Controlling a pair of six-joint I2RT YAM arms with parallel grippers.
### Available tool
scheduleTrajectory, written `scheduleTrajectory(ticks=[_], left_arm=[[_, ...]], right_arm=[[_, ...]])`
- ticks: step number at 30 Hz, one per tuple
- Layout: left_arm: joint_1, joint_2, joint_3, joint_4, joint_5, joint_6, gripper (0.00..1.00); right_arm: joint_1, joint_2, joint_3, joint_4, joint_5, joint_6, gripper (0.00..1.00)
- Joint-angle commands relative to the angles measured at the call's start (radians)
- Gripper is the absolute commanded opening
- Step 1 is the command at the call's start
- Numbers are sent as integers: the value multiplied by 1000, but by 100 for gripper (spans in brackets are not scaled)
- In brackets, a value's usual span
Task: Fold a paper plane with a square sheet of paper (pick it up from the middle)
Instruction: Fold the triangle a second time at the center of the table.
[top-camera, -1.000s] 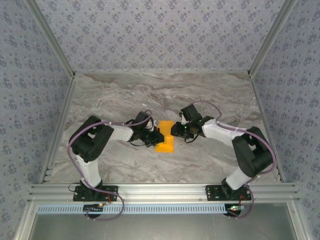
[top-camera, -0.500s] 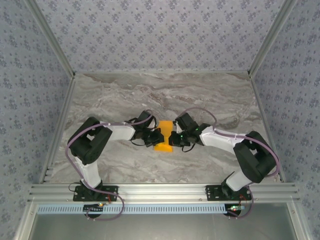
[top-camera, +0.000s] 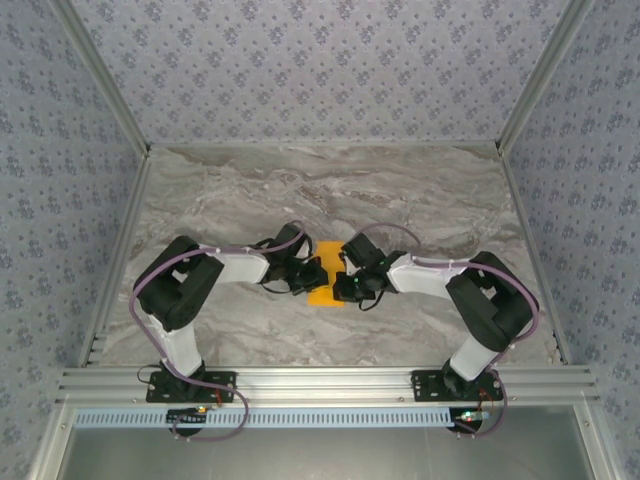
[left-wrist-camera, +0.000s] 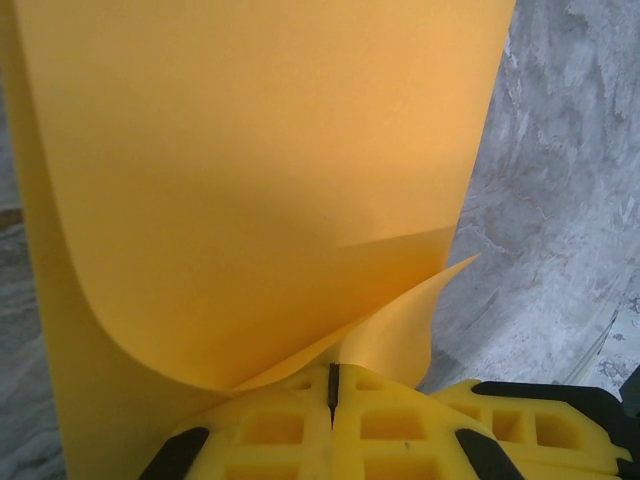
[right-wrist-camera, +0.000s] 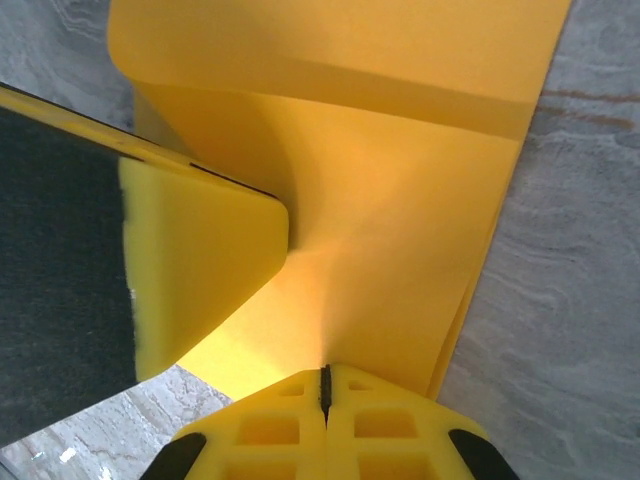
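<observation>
Two tools at table (top-camera: 250, 190) centre: left tool (left-wrist-camera: 333, 388) and right tool (right-wrist-camera: 325, 388) both clenched on opposite edges of paper (left-wrist-camera: 250, 180), sheet curled between. Best practice: match edges, equal tension, then press crease flat.

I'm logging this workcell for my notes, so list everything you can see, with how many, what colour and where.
square sheet of paper: one, bright orange, curled up off the table's middle, between the two grippers
table: one, grey-brown marble pattern, under everything
walls: three, grey-blue floral pattern, around the table
frame rail: one, silver metal, along the near edge
left arm: one, black and white with a purple cable, reaching in to the middle
right arm: one, same colours, reaching in from the other side
left gripper: one, yellow fingers, shut on the sheet
right gripper: one, yellow fingers, shut on the sheet
</observation>
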Motion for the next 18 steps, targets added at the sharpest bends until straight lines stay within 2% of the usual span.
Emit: scheduleTrajectory(ticks=[1, 13, 18], left_arm=[[-8, 55, -58, -147, -143, -18, 0], [-7, 65, -47, -184, -187, -26, 0], [-9, 52, -41, -163, -179, -23, 0]], right_arm=[[4, 0, -5, -82, 37, -8, 2], [-31, -122, -147, -166, -5, -66, 3], [-59, -235, -113, -212, -3, -81, 3]])
